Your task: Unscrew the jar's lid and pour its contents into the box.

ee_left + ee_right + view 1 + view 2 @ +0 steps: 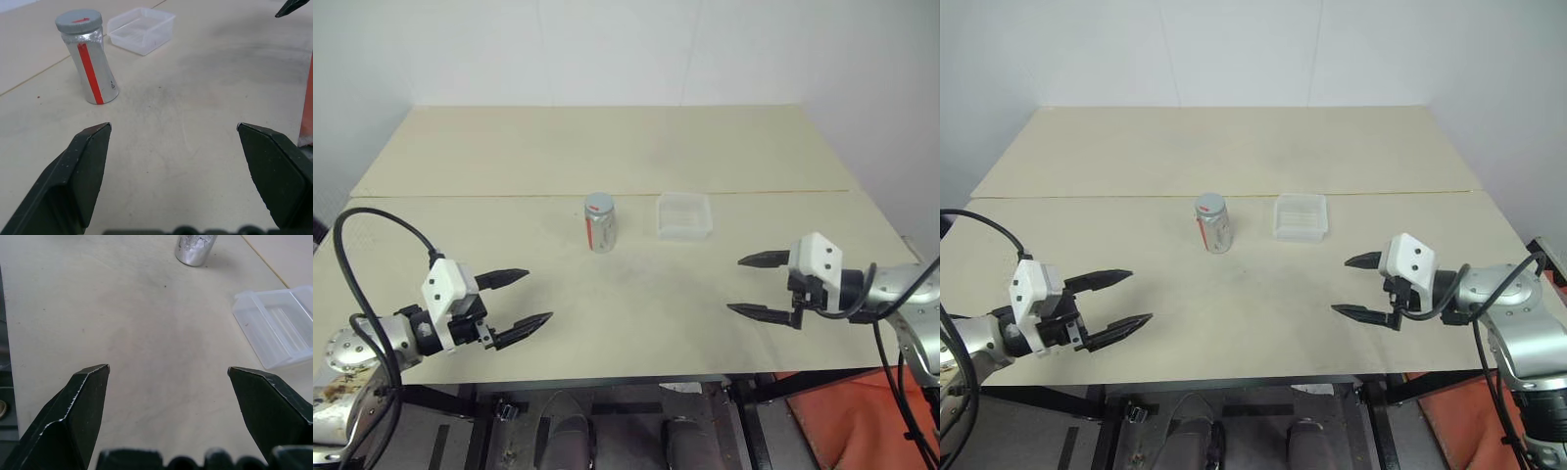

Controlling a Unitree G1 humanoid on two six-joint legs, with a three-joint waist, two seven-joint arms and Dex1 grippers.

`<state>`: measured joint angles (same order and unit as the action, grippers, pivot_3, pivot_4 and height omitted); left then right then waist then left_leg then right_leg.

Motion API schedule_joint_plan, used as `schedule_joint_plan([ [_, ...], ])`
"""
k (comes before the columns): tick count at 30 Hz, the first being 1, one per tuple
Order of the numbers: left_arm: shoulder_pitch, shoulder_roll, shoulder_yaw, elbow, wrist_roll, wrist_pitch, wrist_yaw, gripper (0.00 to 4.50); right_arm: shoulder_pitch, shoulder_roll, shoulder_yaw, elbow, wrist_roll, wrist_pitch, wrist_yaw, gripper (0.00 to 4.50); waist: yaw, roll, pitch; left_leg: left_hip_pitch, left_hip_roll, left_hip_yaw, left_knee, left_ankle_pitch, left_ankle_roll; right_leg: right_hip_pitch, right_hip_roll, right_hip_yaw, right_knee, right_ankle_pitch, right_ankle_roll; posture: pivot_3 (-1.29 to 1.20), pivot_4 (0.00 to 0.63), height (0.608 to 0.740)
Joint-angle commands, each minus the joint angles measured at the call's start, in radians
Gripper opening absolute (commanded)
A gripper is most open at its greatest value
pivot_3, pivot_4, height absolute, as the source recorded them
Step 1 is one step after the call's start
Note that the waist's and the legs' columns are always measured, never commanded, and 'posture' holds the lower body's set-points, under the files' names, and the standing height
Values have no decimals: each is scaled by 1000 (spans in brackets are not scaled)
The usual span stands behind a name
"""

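The silver jar [600,227] with a red stripe stands upright at the middle of the table, its grey lid [598,204] seated on top. Just to its right sits the clear plastic box [684,215], upright with nothing visible in it. The contents are hidden inside the jar. My left gripper [527,299] hovers open near the table's front left, well short of the jar. My right gripper [750,285] hovers open near the front right, short of the box. The left wrist view shows the jar [91,63] and the box [142,29] beyond its open fingers.
The beige table [626,147] has a seam running across it just behind the jar and box. A white wall stands behind the table. An orange-red object [842,421] lies on the floor below the front right corner.
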<state>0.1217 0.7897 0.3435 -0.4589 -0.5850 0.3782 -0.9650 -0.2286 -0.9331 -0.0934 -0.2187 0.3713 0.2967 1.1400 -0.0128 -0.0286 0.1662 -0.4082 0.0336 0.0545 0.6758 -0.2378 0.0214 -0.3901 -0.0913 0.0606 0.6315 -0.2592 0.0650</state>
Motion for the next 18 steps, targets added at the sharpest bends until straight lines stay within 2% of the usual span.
schedule_joint_plan([
  [1,-7,8,30,-25,-15,-15,-2,4484,-9,-16,-46,-6,8,-22,2,4500,0,0,0,0,0,0,0,0,0,0,0,0,0,0,0,0,150,740],
  [11,-40,-21,27,3,4,-35,48,4484,29,-6,-56,-48,11,-15,-29,4500,0,0,0,0,0,0,0,0,0,0,0,0,0,0,0,0,150,740],
  [18,-174,-185,-74,143,152,-160,210,4484,3,60,-23,-87,10,38,-133,4500,2,0,0,0,-1,0,1,0,0,1,0,0,0,1,1,0,150,740],
])
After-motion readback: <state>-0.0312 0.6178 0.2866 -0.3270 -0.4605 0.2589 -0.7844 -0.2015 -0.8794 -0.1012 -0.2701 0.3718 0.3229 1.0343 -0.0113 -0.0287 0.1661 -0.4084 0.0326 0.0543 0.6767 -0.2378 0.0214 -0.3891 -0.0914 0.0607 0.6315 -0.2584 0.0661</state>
